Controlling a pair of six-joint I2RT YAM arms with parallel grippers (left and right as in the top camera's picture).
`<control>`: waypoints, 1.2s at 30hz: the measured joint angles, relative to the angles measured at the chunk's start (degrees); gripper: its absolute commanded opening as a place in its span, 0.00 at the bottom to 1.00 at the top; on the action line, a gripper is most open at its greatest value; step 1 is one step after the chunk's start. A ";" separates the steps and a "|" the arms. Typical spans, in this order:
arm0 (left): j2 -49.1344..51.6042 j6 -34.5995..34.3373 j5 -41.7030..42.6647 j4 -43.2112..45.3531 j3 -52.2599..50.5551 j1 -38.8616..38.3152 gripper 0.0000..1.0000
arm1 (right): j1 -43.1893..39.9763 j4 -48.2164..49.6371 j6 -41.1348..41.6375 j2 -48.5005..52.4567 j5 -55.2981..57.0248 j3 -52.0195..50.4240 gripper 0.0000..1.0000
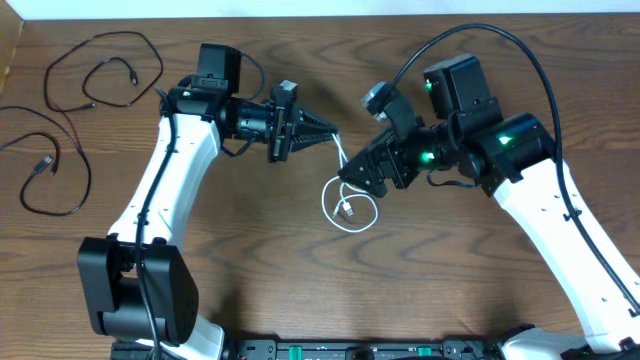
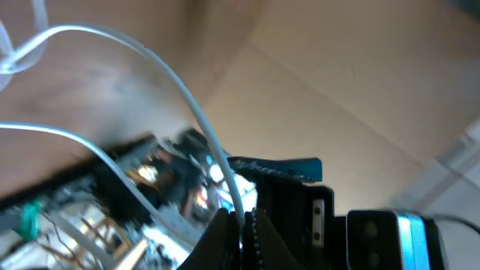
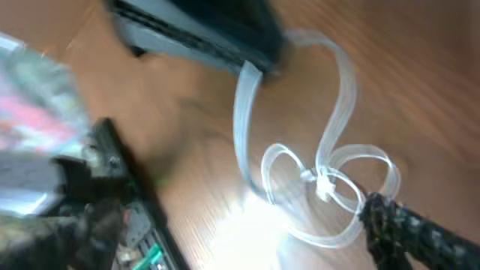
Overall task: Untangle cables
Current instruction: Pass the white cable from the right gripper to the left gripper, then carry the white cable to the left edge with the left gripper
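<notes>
clearly the white cable (image 1: 347, 210) is the part left to do. it hangs over the middle of the table (image 1: 250, 270), between the two arms, and it makes a small coil with loops that cross at one point, where one of its plugs seems to sit. in the right wrist view this crossing looks like a loose knot, but the picture is blurred and i cannot tell if it is really tied.

a middle part of the white cable goes up to the left gripper (image 1: 326, 130), which is closed on it; the left wrist view shows the cord running straight into the shut fingers. the right gripper (image 1: 356, 180) is just beside the coil. its fingers (image 3: 405, 232) stand well apart in its own view, so i judge it open and holding nothing.

the two black cables (image 1: 42, 165) are far at the left side of the table, well apart from the white one. they lie as open curves, not as a bundle. where they come near each other i cannot tell if they touch or cross.

so the separating seems mostly done; what is left, i think, is to open the coil of the white cable.
</notes>
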 measured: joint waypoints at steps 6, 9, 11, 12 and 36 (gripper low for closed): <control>0.00 -0.42 -5.62 0.57 0.00 2.64 0.08 | -0.48 -4.55 7.65 0.00 12.79 0.00 0.99; -0.66 -0.44 -7.34 1.33 0.00 5.92 0.07 | -2.34 -6.58 13.22 0.00 19.98 0.00 0.99; -2.49 -0.44 -10.19 1.38 0.00 8.00 0.07 | -3.98 -7.58 15.37 0.00 22.29 0.00 0.99; -3.91 -0.44 -12.24 1.33 0.00 8.83 0.07 | -4.81 -8.09 16.00 0.00 23.12 0.00 0.99; -35.47 5.18 -92.67 -18.75 0.46 10.47 0.07 | -9.31 -8.68 18.73 0.00 26.40 -0.02 0.99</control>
